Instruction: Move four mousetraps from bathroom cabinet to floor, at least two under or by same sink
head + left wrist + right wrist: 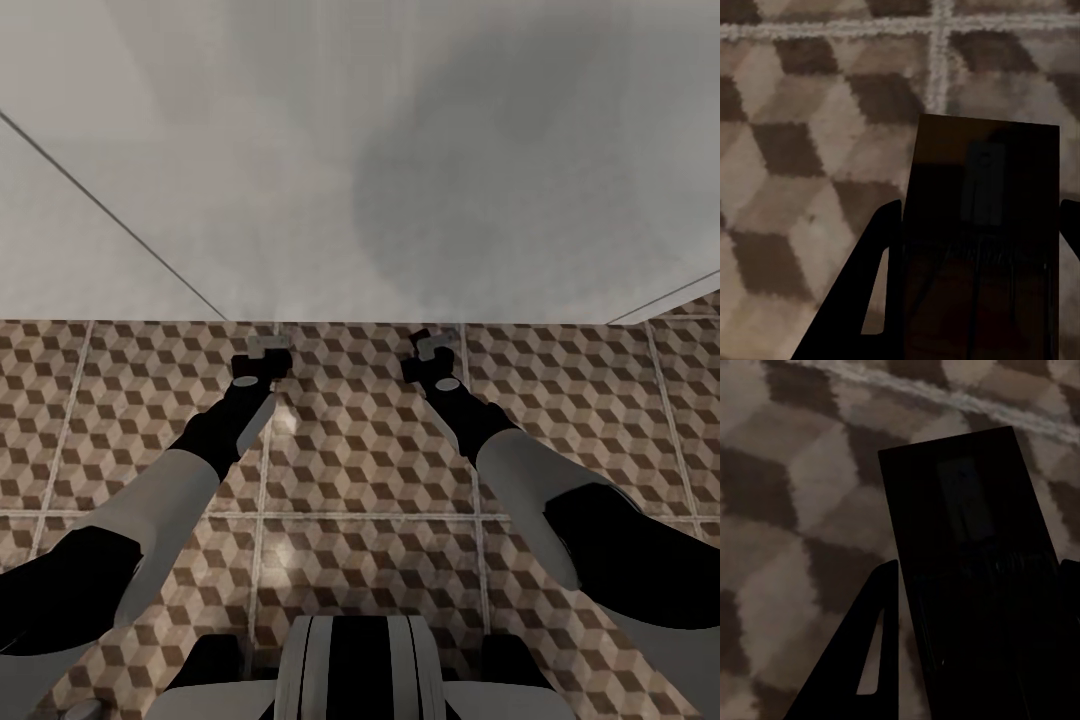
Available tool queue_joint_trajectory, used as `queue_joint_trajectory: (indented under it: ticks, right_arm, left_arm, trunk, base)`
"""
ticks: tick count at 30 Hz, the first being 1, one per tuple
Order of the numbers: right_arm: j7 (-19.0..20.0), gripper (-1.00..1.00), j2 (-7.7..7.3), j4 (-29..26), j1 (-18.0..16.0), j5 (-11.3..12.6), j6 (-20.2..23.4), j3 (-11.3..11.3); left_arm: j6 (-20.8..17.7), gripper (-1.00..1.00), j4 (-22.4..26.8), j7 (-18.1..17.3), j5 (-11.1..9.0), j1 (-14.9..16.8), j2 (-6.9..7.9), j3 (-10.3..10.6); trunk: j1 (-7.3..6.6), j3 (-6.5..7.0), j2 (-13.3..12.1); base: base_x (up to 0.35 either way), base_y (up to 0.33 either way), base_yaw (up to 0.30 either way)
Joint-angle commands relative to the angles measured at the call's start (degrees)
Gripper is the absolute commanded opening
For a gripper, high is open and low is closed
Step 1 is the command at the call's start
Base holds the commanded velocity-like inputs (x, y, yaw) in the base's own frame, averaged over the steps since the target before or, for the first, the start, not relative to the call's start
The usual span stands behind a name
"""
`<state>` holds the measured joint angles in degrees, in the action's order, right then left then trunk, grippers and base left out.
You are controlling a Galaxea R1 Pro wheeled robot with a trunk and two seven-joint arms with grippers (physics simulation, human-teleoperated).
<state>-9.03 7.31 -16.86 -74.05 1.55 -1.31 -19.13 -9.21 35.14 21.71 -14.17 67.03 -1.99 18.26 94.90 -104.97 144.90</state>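
brown-beige cube-patterned bathroom floor [360,470], dark mousetraps [982,225], grey wall [400,150]

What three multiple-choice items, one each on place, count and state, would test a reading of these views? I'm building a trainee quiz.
1. What lies below the left gripper and right gripper?
A. brown, beige and white cube-patterned tiled floor
B. green carpet
C. wooden tabletop

2. How many grippers carry a small flat rectangular mousetrap board?
A. none
B. one
C. two

3. The left gripper is:
A. wide open and empty
B. shut on a board
C. gripping a chrome tap

Key:
1 A: the tiles spread under both arms in the head view.
2 C: the left mousetrap and the right mousetrap each sit between a gripper's fingers.
3 B: its fingers flank the board on both sides.
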Motion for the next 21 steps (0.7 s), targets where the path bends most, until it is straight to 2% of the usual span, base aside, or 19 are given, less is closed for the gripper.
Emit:
queue_joint_trajectory:
  ticks: [1,2,3,21]
  right_arm:
    - [-0.20,-1.00,-0.01,0.07,-0.04,0.30,-0.18,-0.38]
    - [-0.20,-1.00,-0.01,0.07,-0.04,0.30,-0.18,-0.38]
    - [-0.20,1.00,-0.01,0.07,-0.04,0.30,-0.18,-0.38]
    - [-0.20,1.00,-0.01,0.07,-0.04,0.30,-0.19,-0.38]
  left_arm:
    - [-0.29,-1.00,0.06,0.62,-0.34,0.03,0.06,0.38]
    - [-0.29,-1.00,0.06,0.62,-0.34,0.03,0.05,0.38]
    - [-0.29,-1.00,0.05,0.62,-0.34,0.03,0.05,0.38]
    - [-0.29,-1.00,0.07,0.62,-0.34,0.03,0.05,0.38]
  trunk:
    - [-0.01,-0.03,0.01]
    - [-0.01,-0.03,0.01]
    - [-0.01,-0.03,0.01]
    - [-0.01,-0.03,0.01]
  base:
    - [0.000,0.000,0.000]
    - [0.000,0.000,0.000]
    - [0.000,0.000,0.000]
    - [0.000,0.000,0.000]
